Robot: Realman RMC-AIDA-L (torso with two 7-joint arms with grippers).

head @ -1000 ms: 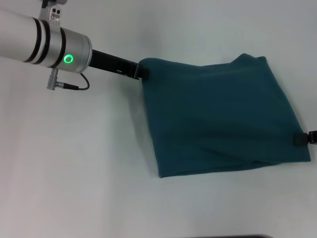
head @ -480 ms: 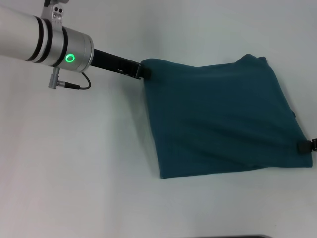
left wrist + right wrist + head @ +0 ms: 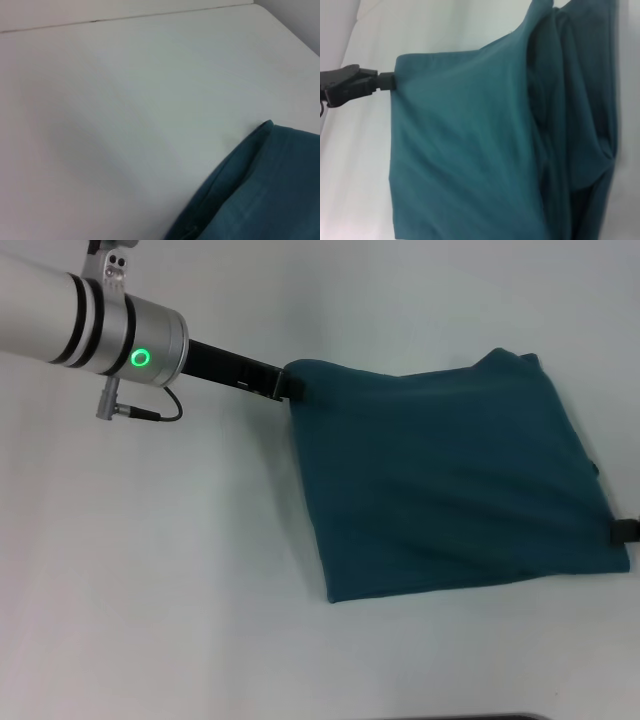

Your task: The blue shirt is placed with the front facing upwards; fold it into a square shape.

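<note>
Left fingers point(image 3: 290, 388) at blue shirt point(image 3: 450, 480) corner

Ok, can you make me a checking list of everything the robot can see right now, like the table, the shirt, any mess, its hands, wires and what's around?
Surface: white table, plain and flat.
Job's things: blue shirt, folded into a rough four-sided shape with soft wrinkles; no lettering shows on the upper side.
Clutter: nothing seen.
Grippers: left gripper pinches the shirt's far left corner; right gripper is at the shirt's right edge near the near right corner, mostly out of view, so its grip cannot be told.
Cables: short black cable looping under the left arm's silver wrist, by a green ring light.
Surroundings: table edge at the far side in the left wrist view; nothing else seen.
</note>
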